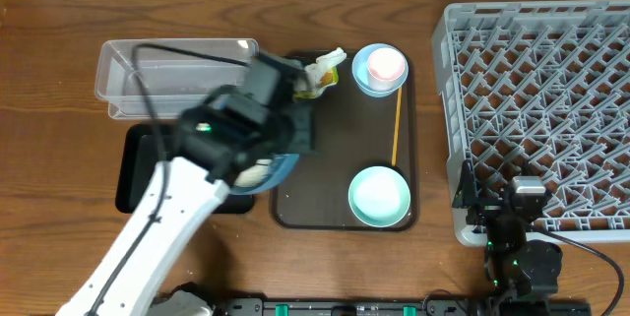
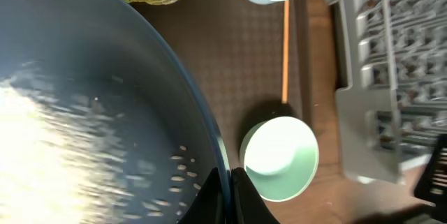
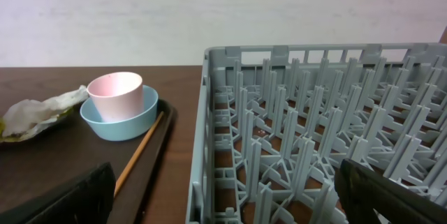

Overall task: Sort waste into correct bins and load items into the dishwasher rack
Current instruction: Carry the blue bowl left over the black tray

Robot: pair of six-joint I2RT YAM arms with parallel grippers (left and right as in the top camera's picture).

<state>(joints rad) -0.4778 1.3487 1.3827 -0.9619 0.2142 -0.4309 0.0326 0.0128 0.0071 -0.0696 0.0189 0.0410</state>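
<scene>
My left gripper [image 2: 229, 195] is shut on the rim of the large dark-blue bowl [image 2: 84, 98], one finger inside and one outside. White rice grains [image 2: 42, 133] lie blurred inside it. In the overhead view the bowl [image 1: 281, 170] hangs at the brown tray's left edge, beside the black tray [image 1: 136, 173]. The clear tub [image 1: 177, 75] lies behind. A yellow-green packet with white paper [image 1: 321, 70] sits at the tray's back. The pink cup [image 1: 388, 63] stands in the light-blue bowl [image 1: 362, 78]. The mint-green bowl [image 1: 379, 196] is at the front. My right gripper [image 3: 227, 199] is open, straddling the grey rack's [image 3: 314, 112] near corner.
The brown serving tray [image 1: 340, 129] holds the small dishes and a wooden chopstick [image 1: 397, 124] along its right side. The rack [image 1: 541, 99] fills the table's right. My left arm covers part of the black tray and the brown tray's left edge.
</scene>
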